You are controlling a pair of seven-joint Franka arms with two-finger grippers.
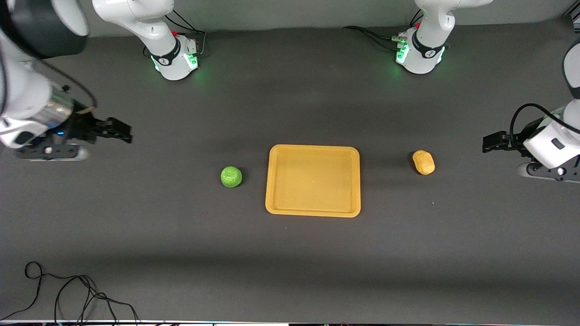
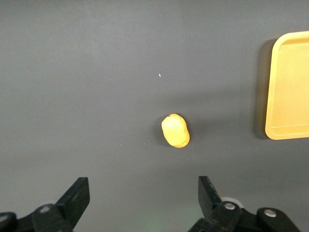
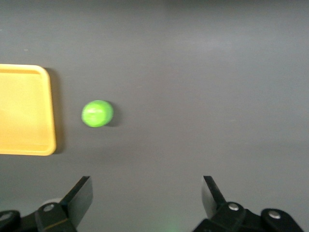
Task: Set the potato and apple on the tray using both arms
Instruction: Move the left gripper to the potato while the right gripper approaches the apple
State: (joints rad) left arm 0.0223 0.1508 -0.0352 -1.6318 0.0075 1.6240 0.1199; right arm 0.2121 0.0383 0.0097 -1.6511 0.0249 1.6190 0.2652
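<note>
The orange-yellow tray (image 1: 312, 154) lies bare at the middle of the table. A green apple (image 1: 231, 176) rests on the table beside it, toward the right arm's end. A yellow-orange potato (image 1: 423, 162) rests beside the tray, toward the left arm's end. My right gripper (image 1: 123, 132) hangs open over bare table, well short of the apple (image 3: 97, 113). My left gripper (image 1: 489, 142) hangs open over bare table, short of the potato (image 2: 175, 130). Nothing is between either pair of fingers. Each wrist view shows an edge of the tray (image 2: 289, 87) (image 3: 24, 111).
Both arm bases (image 1: 176, 61) (image 1: 419, 56) stand with green lights at the table's edge farthest from the front camera. A loose black cable (image 1: 72, 294) lies at the near corner toward the right arm's end. Dark table surface surrounds the tray.
</note>
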